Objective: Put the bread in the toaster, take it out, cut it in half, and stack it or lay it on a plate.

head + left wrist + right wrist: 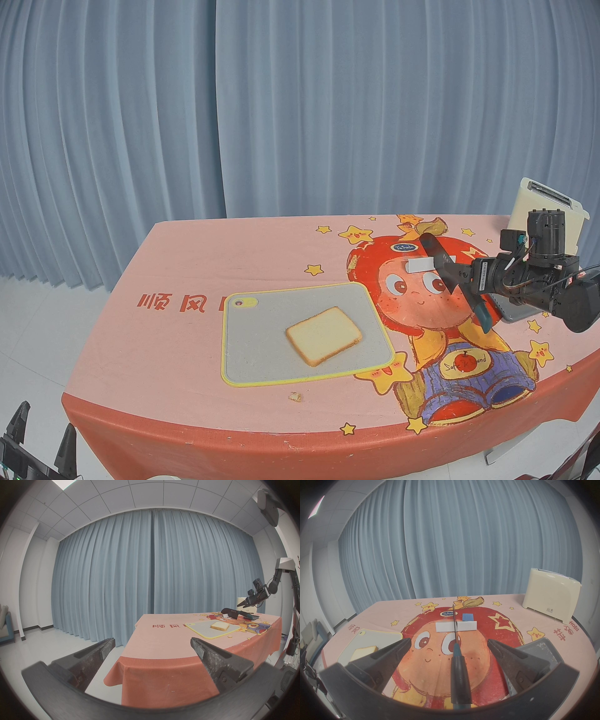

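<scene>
**Print on tablecloth and toaster**

Printed large on the tablecloth (187, 250): red characters (178, 303), at ten o'clock of the cutting board (250, 350). Lettered too small to make out: oval label (404, 247) at two o'clock, round badge (465, 360) at three. Stamped low on the toaster (551, 594): a small dark mark (550, 609), with a second red line (565, 631) on the cloth nearby.

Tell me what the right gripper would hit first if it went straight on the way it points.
Probably the knife, lying lengthwise ahead of the right gripper with its blade on a white rest. Height above it is unclear.
</scene>
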{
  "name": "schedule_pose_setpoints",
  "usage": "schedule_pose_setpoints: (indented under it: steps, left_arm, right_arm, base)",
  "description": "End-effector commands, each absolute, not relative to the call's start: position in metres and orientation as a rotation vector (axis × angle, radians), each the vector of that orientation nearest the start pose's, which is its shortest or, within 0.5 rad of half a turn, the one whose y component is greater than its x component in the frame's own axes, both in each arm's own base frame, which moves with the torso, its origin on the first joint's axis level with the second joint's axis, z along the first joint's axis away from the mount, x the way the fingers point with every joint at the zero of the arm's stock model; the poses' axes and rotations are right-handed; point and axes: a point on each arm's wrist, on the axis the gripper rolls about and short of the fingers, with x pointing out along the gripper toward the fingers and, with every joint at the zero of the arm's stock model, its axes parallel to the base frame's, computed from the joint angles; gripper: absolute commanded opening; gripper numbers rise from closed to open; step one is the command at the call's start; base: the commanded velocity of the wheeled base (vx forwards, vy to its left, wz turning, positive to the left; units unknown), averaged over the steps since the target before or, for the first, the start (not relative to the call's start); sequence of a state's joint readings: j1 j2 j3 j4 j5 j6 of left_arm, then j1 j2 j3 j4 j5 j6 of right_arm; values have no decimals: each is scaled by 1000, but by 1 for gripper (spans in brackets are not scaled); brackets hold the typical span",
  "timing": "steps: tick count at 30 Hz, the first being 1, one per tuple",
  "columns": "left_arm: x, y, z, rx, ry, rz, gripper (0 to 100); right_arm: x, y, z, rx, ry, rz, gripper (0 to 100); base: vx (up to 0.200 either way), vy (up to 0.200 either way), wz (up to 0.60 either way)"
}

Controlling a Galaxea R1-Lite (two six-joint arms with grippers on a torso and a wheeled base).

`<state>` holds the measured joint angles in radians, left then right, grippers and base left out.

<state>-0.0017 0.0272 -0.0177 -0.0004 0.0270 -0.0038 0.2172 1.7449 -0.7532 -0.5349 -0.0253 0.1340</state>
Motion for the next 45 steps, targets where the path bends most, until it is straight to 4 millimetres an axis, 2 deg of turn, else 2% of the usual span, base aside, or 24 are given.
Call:
schedule_pose_setpoints:
  steps: [1, 25, 45]
  left_arm:
    - [-21, 1, 76, -4, 28, 26, 100]
    - [-21, 1, 76, -4, 26, 26, 100]
    - [-21, 1, 76, -4, 26, 26, 100]
  right_arm:
    - [299, 64, 137, 77, 495, 163, 100]
    - [311, 66, 110, 65, 572, 157, 100]
    - [305, 66, 108, 52, 585, 164, 100]
  base:
    - [0, 0, 0]
    - [0, 0, 0]
    - [0, 0, 0]
